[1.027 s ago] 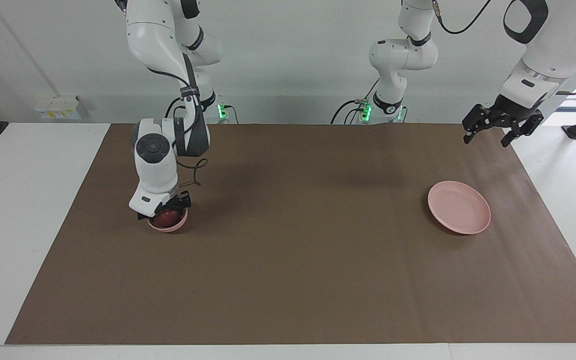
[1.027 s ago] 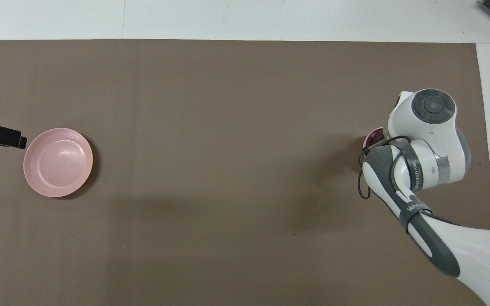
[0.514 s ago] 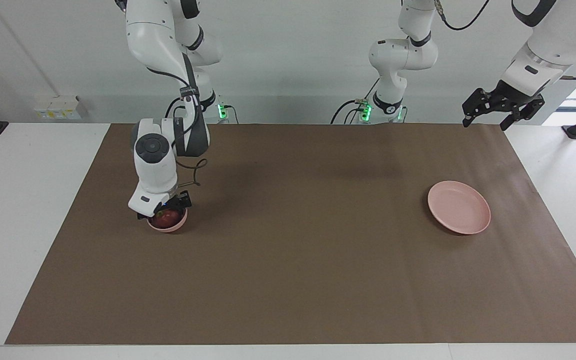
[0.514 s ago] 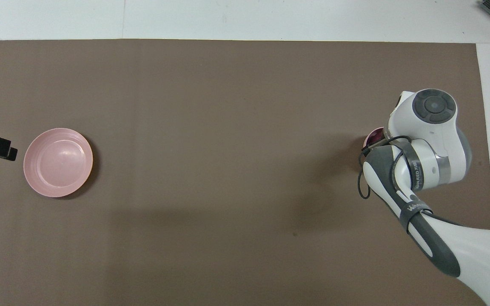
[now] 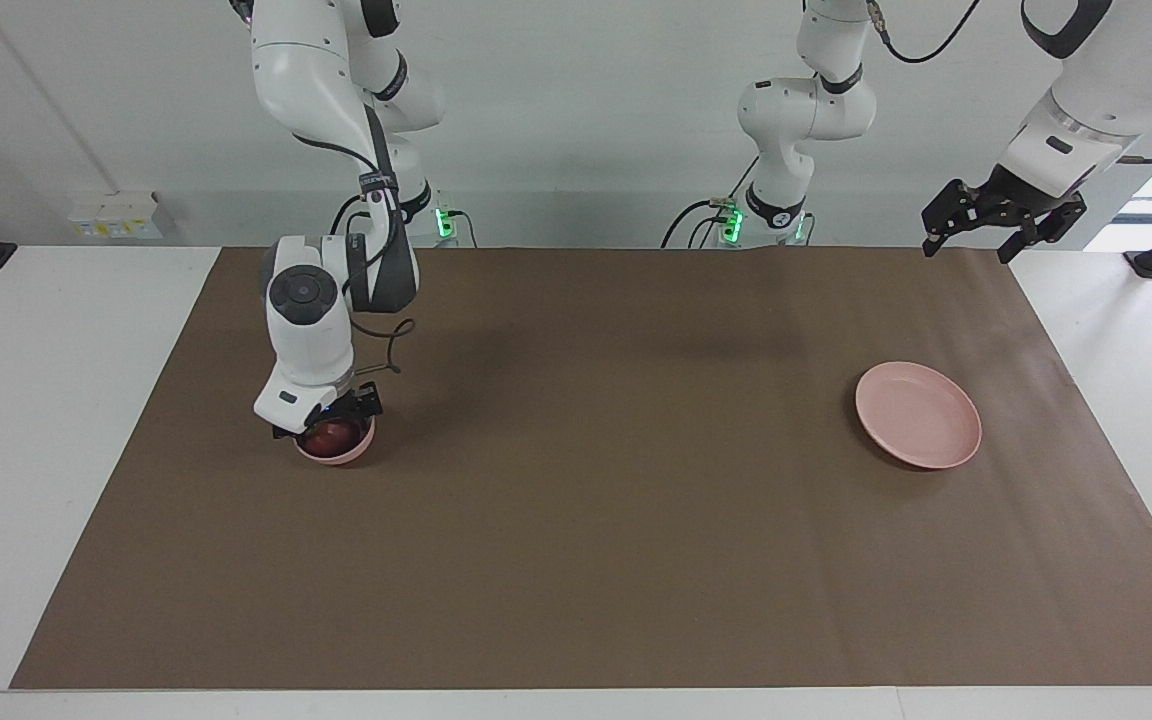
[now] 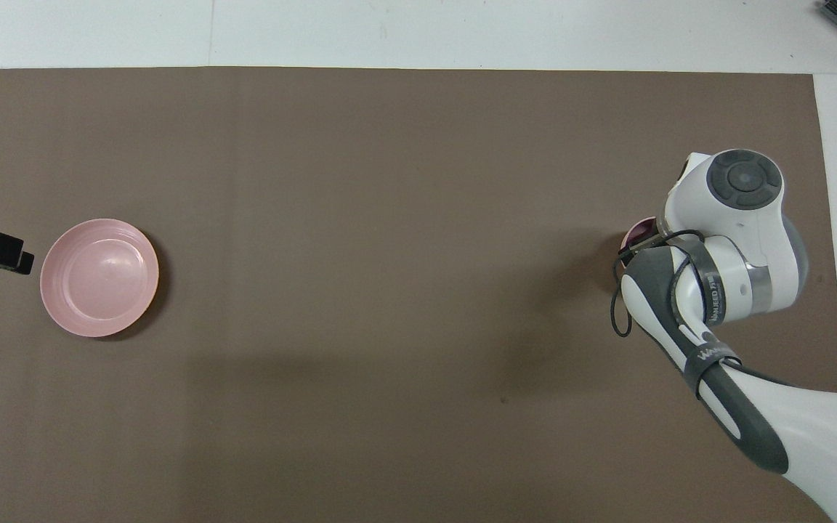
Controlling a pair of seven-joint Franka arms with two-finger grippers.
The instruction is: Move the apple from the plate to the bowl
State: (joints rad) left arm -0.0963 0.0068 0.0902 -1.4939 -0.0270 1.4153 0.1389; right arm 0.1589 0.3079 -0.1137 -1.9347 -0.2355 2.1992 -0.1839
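The dark red apple (image 5: 331,436) lies in the small pink bowl (image 5: 344,455) at the right arm's end of the table. My right gripper (image 5: 328,418) hangs just over the bowl, its fingers spread on either side of the apple's top. In the overhead view the right arm covers the bowl, and only a sliver of the apple (image 6: 639,234) shows. The wide pink plate (image 5: 918,414) sits bare at the left arm's end, also seen in the overhead view (image 6: 99,277). My left gripper (image 5: 1002,215) waits open, raised over the mat's edge near the plate.
A brown mat (image 5: 596,520) covers most of the white table. Nothing else stands on it between the bowl and the plate.
My right gripper has risen slightly over the bowl while the apple stays in it. My left gripper has moved only slightly.
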